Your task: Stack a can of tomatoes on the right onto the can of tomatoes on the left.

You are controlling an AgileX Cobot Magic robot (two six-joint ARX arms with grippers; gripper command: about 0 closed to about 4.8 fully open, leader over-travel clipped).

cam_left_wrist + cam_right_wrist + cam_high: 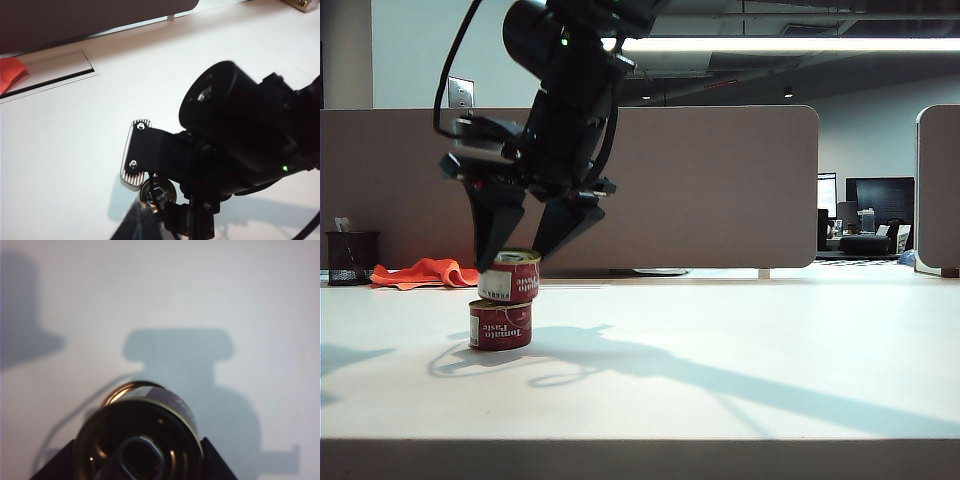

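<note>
Two red tomato paste cans show at the left of the exterior view. The lower can (501, 324) stands on the white table (740, 340). The upper can (510, 277) sits slightly tilted on its top, or just above it. My right gripper (517, 258) reaches across from above and is shut on the upper can, one black finger on each side. In the right wrist view the held can's lid (140, 440) fills the space between the fingers, and the lower can's rim (122, 390) peeks out beyond it. Only a dark blur of my left gripper (137, 225) shows; it is back from the cans.
An orange cloth (420, 272) and a black mesh cup (350, 258) lie at the table's far left, in front of a brown partition (720, 190). A recessed panel (50, 70) is set into the tabletop. The right arm's body (240, 140) fills much of the left wrist view.
</note>
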